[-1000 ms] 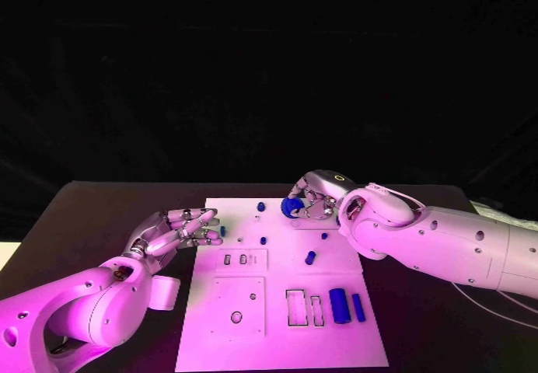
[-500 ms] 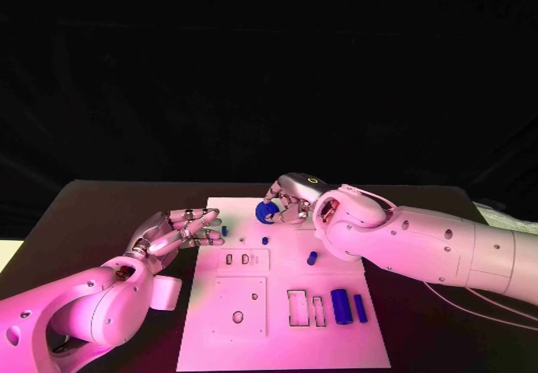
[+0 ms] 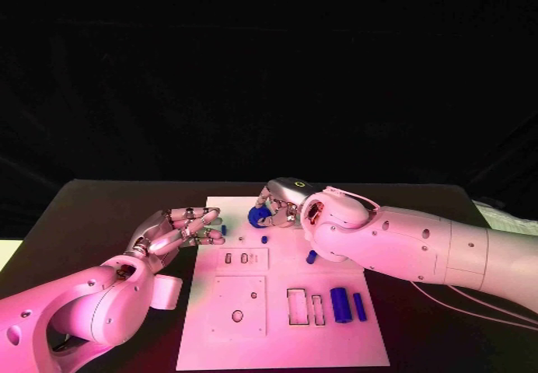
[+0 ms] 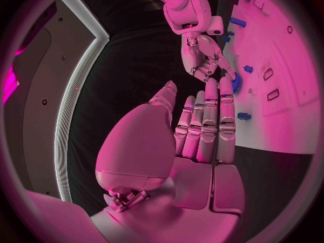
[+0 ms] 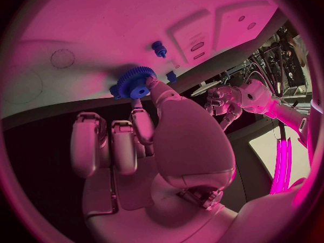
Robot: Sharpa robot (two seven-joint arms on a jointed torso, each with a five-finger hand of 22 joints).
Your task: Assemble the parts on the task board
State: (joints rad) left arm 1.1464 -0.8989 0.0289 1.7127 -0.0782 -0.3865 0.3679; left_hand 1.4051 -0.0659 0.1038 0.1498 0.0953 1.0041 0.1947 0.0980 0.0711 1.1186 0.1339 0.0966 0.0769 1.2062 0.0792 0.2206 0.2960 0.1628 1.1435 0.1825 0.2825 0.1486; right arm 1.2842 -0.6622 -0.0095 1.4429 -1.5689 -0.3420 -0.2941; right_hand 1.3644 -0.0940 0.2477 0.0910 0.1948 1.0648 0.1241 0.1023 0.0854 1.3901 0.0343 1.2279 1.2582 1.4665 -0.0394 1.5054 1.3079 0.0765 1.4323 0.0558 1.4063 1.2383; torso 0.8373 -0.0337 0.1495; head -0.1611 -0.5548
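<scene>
Blue and toothed round its rim, the gear [image 5: 135, 82] I am carrying is a small flat wheel with a hole through its hub; from my right wrist camera I see it pinched between the thumb and a fingertip of the right hand [image 5: 145, 140], the other fingers lying loose beside it. From the head camera the same gear [image 3: 260, 215] is just a blue blob above the far end of the task board [image 3: 281, 342], half hidden by the right hand [image 3: 286, 203], and I cannot read its teeth there.

My left hand [image 3: 183, 227] hangs at the far-left edge of the board with nothing in it, fingers straight and lying close together, as the left wrist camera confirms [image 4: 202, 129]. That camera also catches the right hand [image 4: 202, 56] from the far side, with the gear [image 4: 234, 82] peeking past my own fingertips.

On the board the head view gives me the layout that the wrist views bend: a thick blue cylinder [image 3: 340, 305] and a thinner blue bar [image 3: 359, 306] lying side by side at the near-right, just beside two rectangular slots [image 3: 304, 307], a short blue peg [image 3: 311, 256] near the middle, and a small blue stud [image 3: 264, 240] close under the gear. The right wrist view shows a blue stud [image 5: 159, 49] standing upright on the white plate beyond the gear. The black counter [image 3: 101, 210] lies all round the board.
</scene>
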